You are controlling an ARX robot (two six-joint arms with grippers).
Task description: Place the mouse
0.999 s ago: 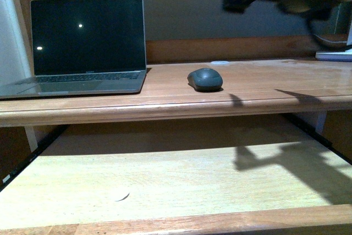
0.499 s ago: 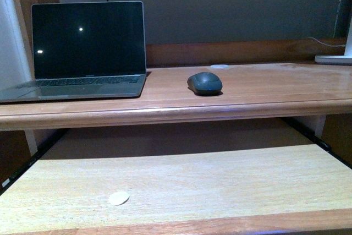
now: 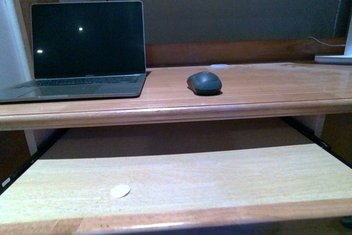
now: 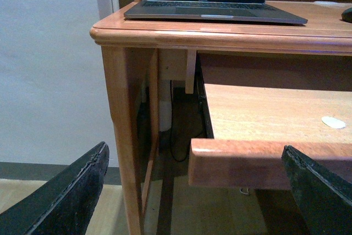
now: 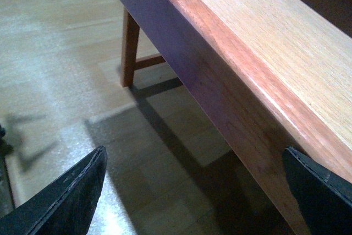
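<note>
Grey mouse [image 3: 204, 82] shows whole only in the front view.

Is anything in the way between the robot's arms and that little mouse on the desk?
Nothing crowds the mouse; the laptop stands apart. But the left gripper and right gripper hang low by the pull-out shelf, so that shelf and the desk edge lie between.
</note>
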